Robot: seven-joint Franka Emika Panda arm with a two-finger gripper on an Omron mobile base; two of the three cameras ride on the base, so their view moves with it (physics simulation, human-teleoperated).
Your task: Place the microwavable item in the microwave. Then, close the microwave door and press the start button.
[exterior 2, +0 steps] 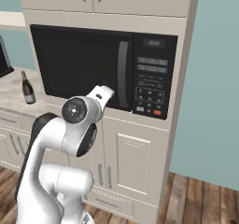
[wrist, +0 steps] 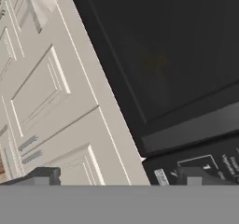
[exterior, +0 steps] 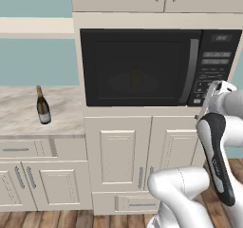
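Microwave (exterior: pixel 156 68) in left base view has its door (exterior: pixel 137 65) closed; mug (exterior: pixel 136 79) shows dimly behind the window, bottle (exterior: pixel 43 106) stands on tabletop (exterior: pixel 19 113). Right base view: keypad (exterior 2: pixel 151 80). Hand view: pincer (wrist: pixel 119 176) wide, empty, near door.

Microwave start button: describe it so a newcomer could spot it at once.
Find the black built-in microwave set in the cream cabinets. Right of its door's grey bar handle sits the keypad panel. The button is in the bottom row, the pale grey-white key at the left, not the red one.
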